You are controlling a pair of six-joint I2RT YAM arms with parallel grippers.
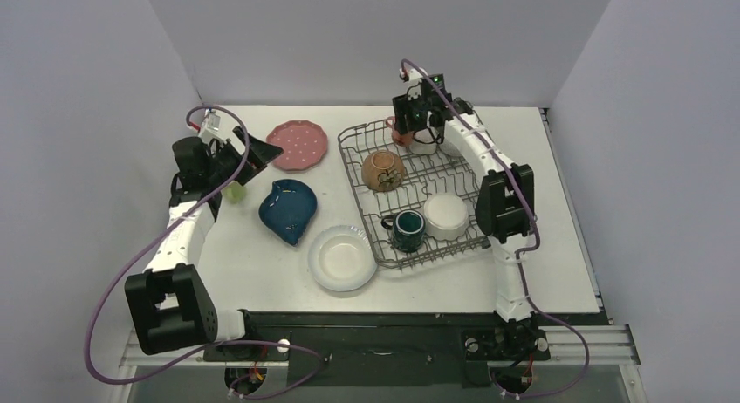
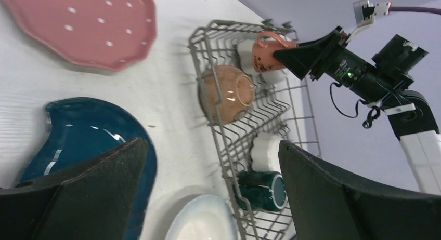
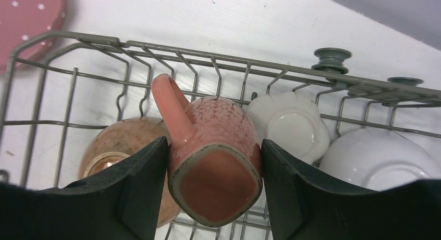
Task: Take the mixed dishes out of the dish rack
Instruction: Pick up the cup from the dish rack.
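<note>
White table (image 1: 253,263) bears dish rack (image 1: 434,172), where right gripper (image 3: 214,167) clamps inverted orange cup (image 3: 216,125), evidently for lift-out; left gripper (image 1: 262,154) hangs spread, empty.

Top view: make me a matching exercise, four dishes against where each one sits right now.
Things
1. orange cup
2. dark green mug
3. pink dotted plate
4. white plate

Places
A. on the table, by the near left corner of the dish rack
B. between the fingers of the right gripper, at the far end of the rack
C. on the table, far side, left of the rack
D. lying inside the rack, at its near end

Pairs: 1-B, 2-D, 3-C, 4-A
</note>
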